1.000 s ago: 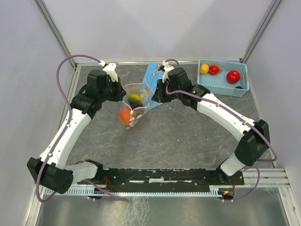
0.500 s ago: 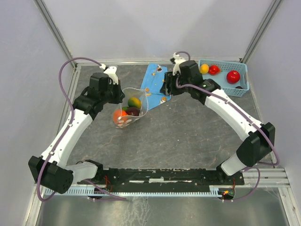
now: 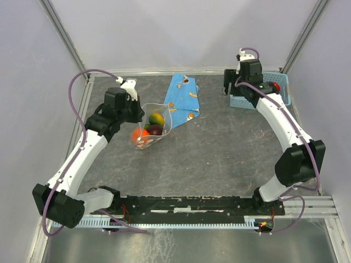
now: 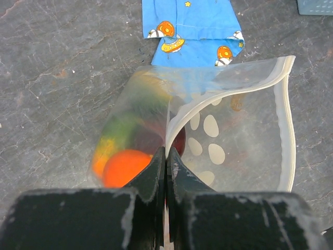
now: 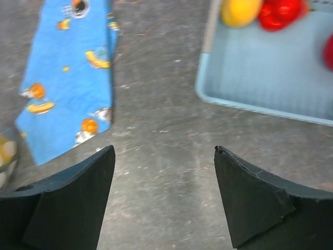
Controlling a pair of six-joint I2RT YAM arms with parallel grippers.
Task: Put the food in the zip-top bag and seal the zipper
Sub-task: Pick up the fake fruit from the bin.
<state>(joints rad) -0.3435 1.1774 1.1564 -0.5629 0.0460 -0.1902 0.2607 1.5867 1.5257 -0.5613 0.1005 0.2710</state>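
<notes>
The zip-top bag [image 3: 152, 124], clear with white dots, lies left of centre with its mouth gaping. My left gripper [image 4: 166, 154] is shut on the near mouth edge, pinching the whitish zipper [image 4: 287, 130] strip. Inside the bag sit an orange fruit [image 4: 126, 166], a green-yellow one [image 3: 157, 118] and a dark purple one [image 3: 155, 130]. My right gripper [image 5: 164, 150] hangs open and empty over bare table, just left of the light-blue basket [image 5: 260, 78]. The basket holds a yellow fruit [image 5: 239, 10] and red fruits [image 5: 281, 13].
A flat blue wrapper [image 3: 182, 98] with orange prints lies between the bag and the basket [image 3: 241, 102] at the back right. The right arm covers much of the basket from above. Walls close off the table at the back and sides.
My right gripper has left the bag, swung right to the basket and opened wide. The bag has sagged a little to the left; my left gripper keeps its hold.
</notes>
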